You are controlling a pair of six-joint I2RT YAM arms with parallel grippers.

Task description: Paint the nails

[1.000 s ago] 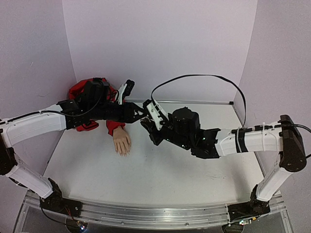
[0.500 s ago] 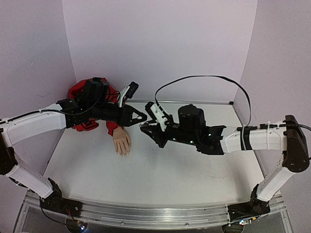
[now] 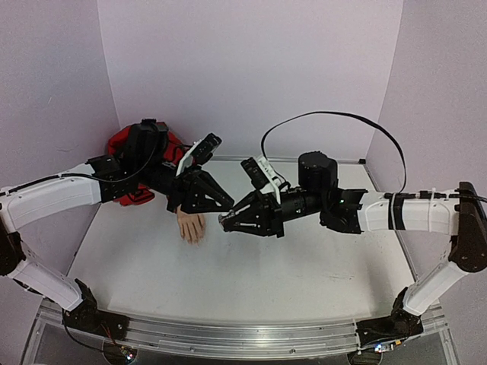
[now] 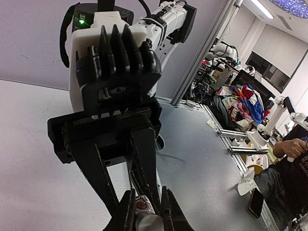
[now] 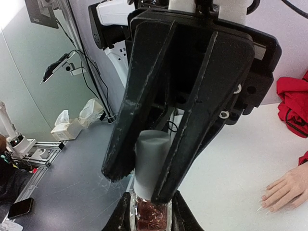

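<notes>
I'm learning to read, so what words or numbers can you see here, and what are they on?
No word, number or sign can be read in any view.
Small bottle of dark red polish with a pale cap: no label shows.
Black and white robot arms: no lettering, only a small green light.
Cluttered workshop behind: too blurred to read anything.

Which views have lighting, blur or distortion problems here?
Top external: soft even light, faint arm shadows on the table, rail bowed by the wide lens. Left wrist: right gripper fills the frame, dark with little detail; ceiling light glares top right. Right wrist: left gripper looms close and dark, while the mannequin hand is clear at the right edge.
</notes>
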